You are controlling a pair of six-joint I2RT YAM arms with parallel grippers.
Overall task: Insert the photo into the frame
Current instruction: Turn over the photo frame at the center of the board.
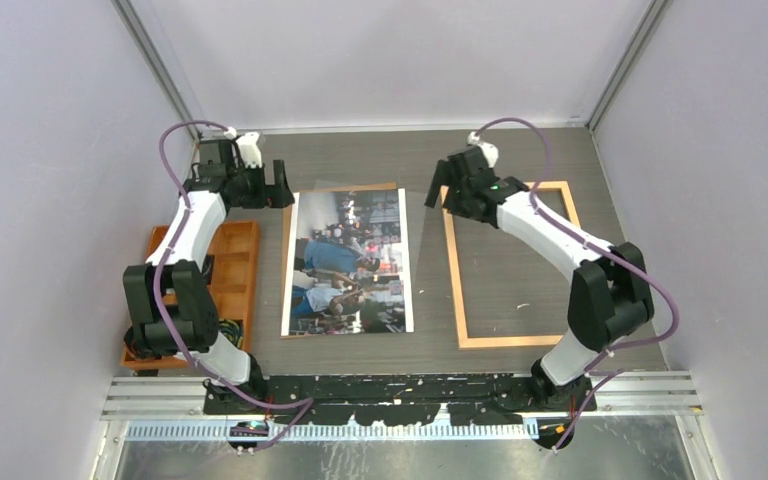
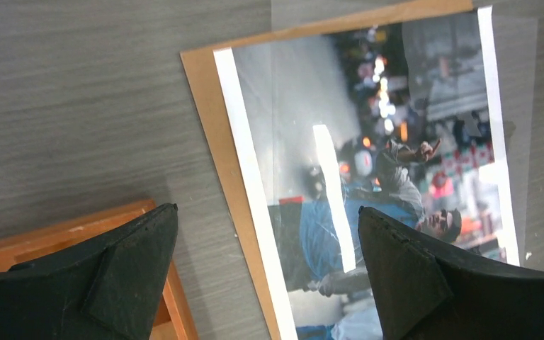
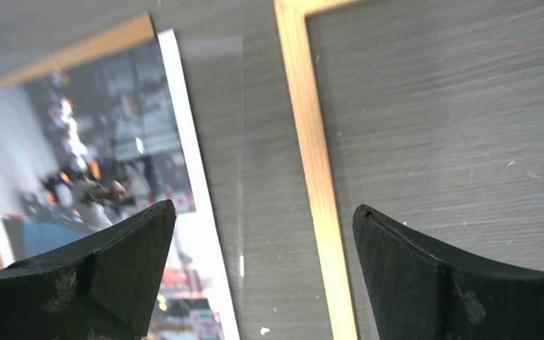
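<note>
The photo, a colourful crowd scene with a white border, lies face up on a brown backing board in the middle of the table. The frame, thin light wood strips, lies flat to its right with bare table inside. My left gripper hovers open over the photo's far left corner; in the left wrist view its jaws straddle the photo edge. My right gripper hangs open between the photo and the frame; its jaws span the photo edge and the frame strip. Neither holds anything.
A clear sheet lies over the photo and juts past its right edge. An orange compartment tray sits left of the backing board, beside my left arm. White walls enclose the table on three sides.
</note>
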